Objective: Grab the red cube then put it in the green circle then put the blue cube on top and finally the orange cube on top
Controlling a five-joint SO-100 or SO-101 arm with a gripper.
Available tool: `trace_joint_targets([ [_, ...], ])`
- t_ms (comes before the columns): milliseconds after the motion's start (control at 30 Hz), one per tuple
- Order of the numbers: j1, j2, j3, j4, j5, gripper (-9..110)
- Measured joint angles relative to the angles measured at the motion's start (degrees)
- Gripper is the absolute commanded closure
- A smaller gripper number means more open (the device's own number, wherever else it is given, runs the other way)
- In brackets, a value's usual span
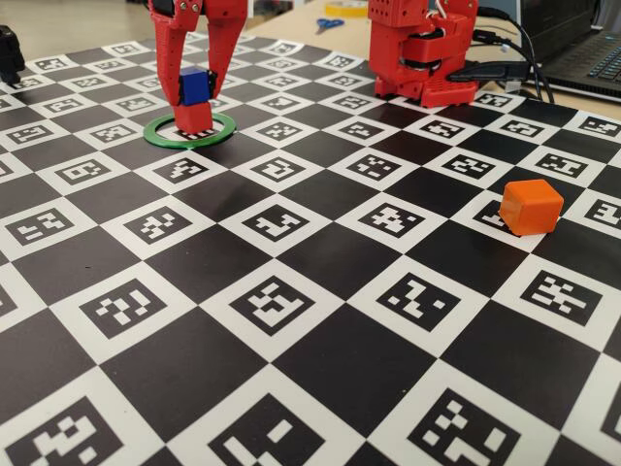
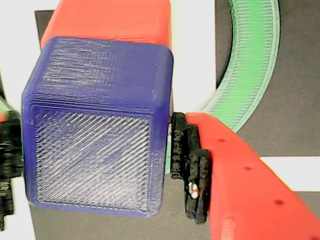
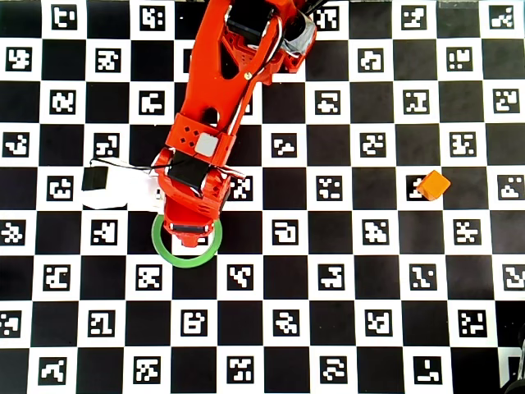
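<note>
In the fixed view, the table (image 1: 320,388) is covered by a black-and-white checkerboard of printed markers. At the upper left of the frame the green circle (image 1: 160,137) lies flat, with the red cube (image 1: 194,118) standing inside it and the blue cube (image 1: 195,85) resting on top. The red jaws (image 1: 197,83) reach down from the top edge, one finger on each side of the blue cube. The arm's red base (image 1: 419,53) stands at the upper centre-right, with cables and a pair of scissors (image 1: 328,24) behind it. The orange cube (image 1: 531,206) sits alone at the right, well apart from the stack.

In the wrist view, the blue cube (image 2: 95,130) fills the left half, matte with fine print lines and rounded edges; the red cube (image 2: 107,22) shows just beyond it. A black pad (image 2: 190,165) presses its right face, so the jaws are closed on it.

In the overhead view, the arm (image 3: 217,123) covers the stack; the orange cube (image 3: 432,185) lies at the right
</note>
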Motion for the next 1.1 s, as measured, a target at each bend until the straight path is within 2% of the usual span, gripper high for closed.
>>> trace_joint_targets([
  [233, 0.00, 0.00, 0.00, 0.00, 0.00, 55],
  [433, 0.00, 0.00, 0.00, 0.00, 0.00, 52],
  [833, 0.00, 0.26, 0.00, 4.57, 0.00, 49],
  [1100, -0.09, 6.77, -2.99, 10.90, 0.00, 50],
])
